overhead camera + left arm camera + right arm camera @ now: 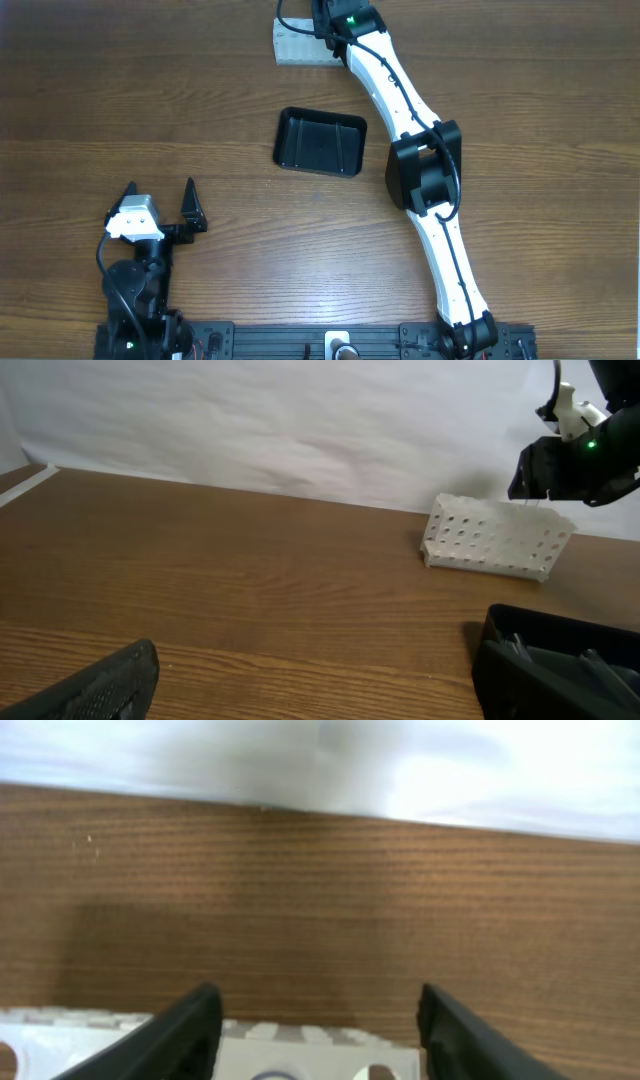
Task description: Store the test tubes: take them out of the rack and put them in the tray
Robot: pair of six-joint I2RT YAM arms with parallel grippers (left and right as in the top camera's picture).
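The white test tube rack [298, 46] stands at the table's far edge, also seen as a perforated white block [497, 538] in the left wrist view. My right gripper [327, 28] hangs right over the rack's right end [250, 1055], open, with a finger on either side of the rack's top. Two round holes or tube rims show between the fingers [185, 1032]. The black tray [320, 142] lies mid-table; I cannot make out tubes in it. My left gripper [160, 195] rests open near the front left, nothing in it.
A white backdrop runs behind the table's far edge [300, 440]. Bare wood lies left of the tray and rack. The right arm [420, 170] stretches diagonally across the table's right half.
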